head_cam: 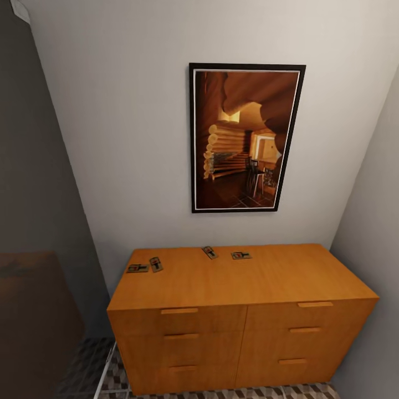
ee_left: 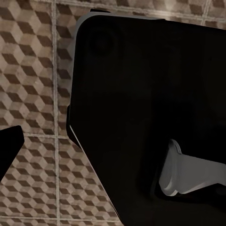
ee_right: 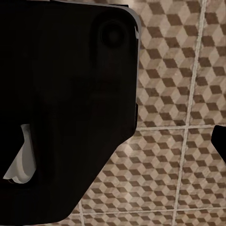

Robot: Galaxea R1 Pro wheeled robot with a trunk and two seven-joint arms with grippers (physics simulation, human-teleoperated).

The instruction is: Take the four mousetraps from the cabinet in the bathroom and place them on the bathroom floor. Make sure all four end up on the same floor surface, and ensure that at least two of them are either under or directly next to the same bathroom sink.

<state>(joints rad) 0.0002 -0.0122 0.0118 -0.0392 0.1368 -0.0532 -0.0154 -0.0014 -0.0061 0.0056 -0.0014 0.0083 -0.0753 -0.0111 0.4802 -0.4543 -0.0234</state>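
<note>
Four mousetraps lie on the flat top of the orange-brown cabinet against the wall. Two sit close together at its left end, one beside the other. A third and a fourth rest near the back middle. All drawers look closed. Cube-patterned bathroom floor shows at the cabinet's foot. In the left wrist view one dark fingertip hangs over the tiles. In the right wrist view another dark fingertip hangs over the tiles. The opposite finger of each is lost against black.
A framed picture hangs above the cabinet. A dark grey wall closes the left side and a pale wall the right. A blurred brown panel and a thin white frame stand at lower left. The robot's black body blocks both wrist views.
</note>
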